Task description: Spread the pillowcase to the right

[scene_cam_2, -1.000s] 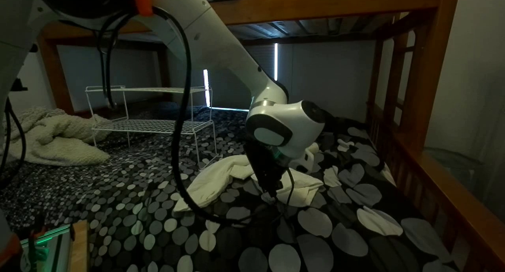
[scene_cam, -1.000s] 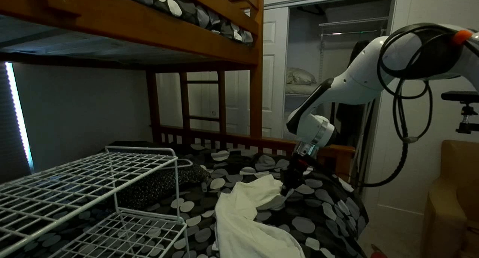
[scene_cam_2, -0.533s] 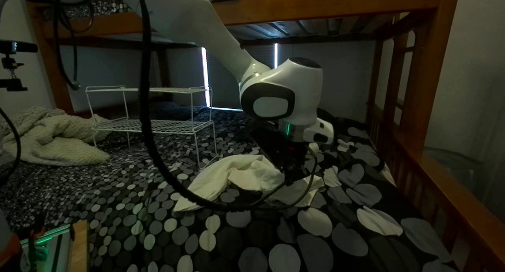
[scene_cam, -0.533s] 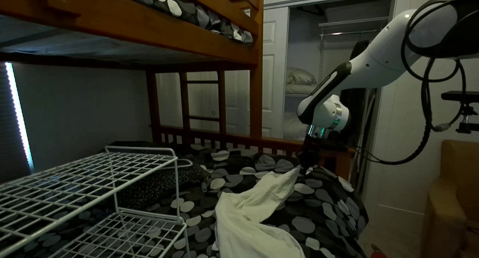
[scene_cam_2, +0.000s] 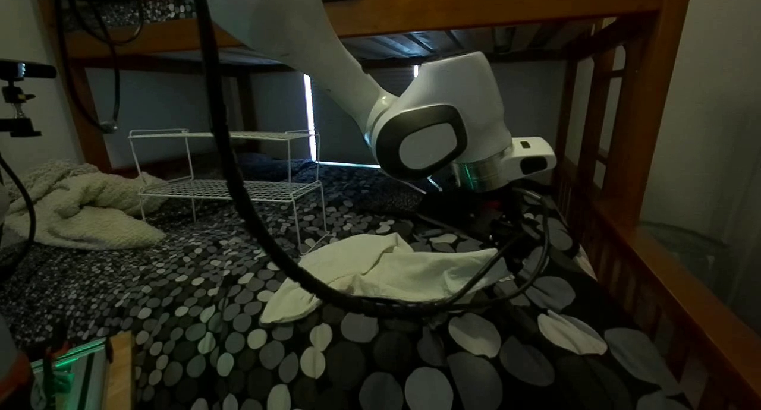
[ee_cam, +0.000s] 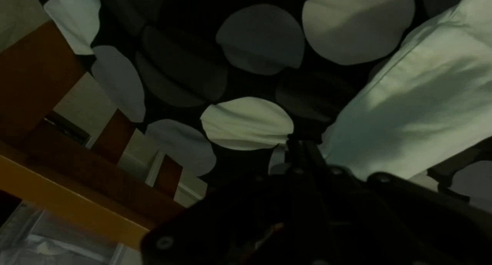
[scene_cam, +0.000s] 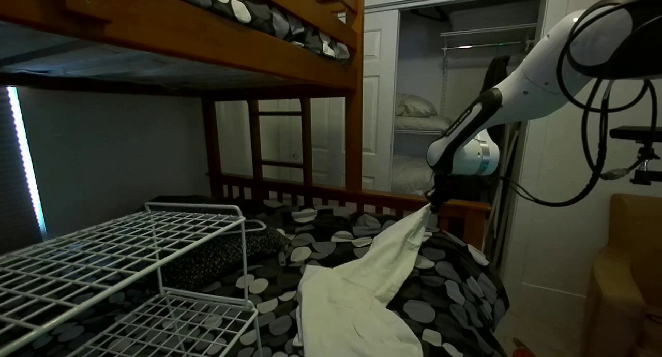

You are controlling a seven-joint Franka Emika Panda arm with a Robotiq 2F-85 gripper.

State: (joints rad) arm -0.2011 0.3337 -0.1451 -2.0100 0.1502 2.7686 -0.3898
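Note:
The cream-white pillowcase (scene_cam: pixel 357 305) lies wrinkled on the dark spotted bedding, with one corner pulled up into a taut peak. My gripper (scene_cam: pixel 432 206) is shut on that corner and holds it above the bed, near the wooden end rail. In an exterior view the pillowcase (scene_cam_2: pixel 410 273) stretches toward the dark gripper, whose fingertips are hard to make out behind the cable. In the wrist view the fingertips (ee_cam: pixel 301 144) are together, and the pillowcase (ee_cam: pixel 419 103) runs from them up to the right. The pinched edge itself is mostly hidden.
A white wire rack (scene_cam: pixel 196 217) stands on the bed, and also shows in an exterior view (scene_cam_2: pixel 238 190). The bed's wooden rail (scene_cam: pixel 460 207) is close to the gripper. The upper bunk (scene_cam: pixel 232 41) hangs overhead. A fluffy cream blanket (scene_cam_2: pixel 89 208) lies at the far side.
My gripper has moved toward the end rail and upward, drawing the pillowcase corner with it. The pillowcase is now stretched longer and rises to a peak; its nearer part stays mostly in place.

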